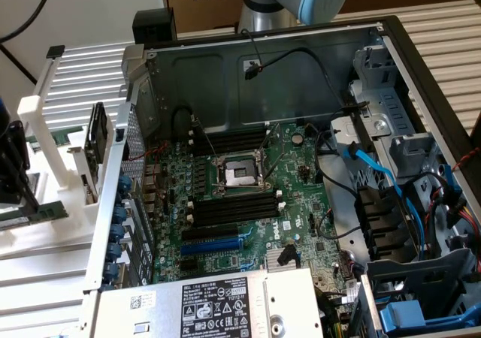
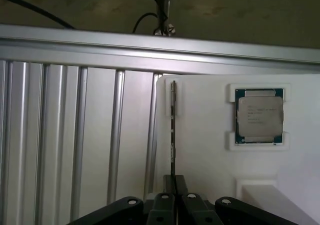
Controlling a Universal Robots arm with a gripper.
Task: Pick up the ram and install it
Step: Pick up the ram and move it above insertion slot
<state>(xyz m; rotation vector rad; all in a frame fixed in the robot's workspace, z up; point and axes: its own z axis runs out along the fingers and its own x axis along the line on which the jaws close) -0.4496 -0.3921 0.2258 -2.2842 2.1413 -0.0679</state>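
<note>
The ram [image 2: 173, 135] is a thin green stick seen edge-on in the wrist view, its far end resting in a slot of the white holder [image 2: 210, 150]. My gripper [image 2: 173, 187] is shut on its middle, both black fingers pressed against its sides. At the exterior view's far left the gripper [image 1: 21, 197] stands over the same holder [image 1: 56, 236], with the green ram [image 1: 41, 212] just beneath it. Whether the stick has left the slot I cannot tell. Black memory slots [image 1: 233, 206] with white end clips lie on the motherboard [image 1: 301, 210] inside the open computer case.
A square silver-topped processor chip [image 2: 260, 116] sits in its own pocket of the white holder. The case's metal side wall [image 1: 113, 203] stands between the holder and the motherboard. Cables [image 1: 376, 173] and drive bays crowd the exterior view's right. A ribbed metal table [image 2: 75, 145] surrounds the holder.
</note>
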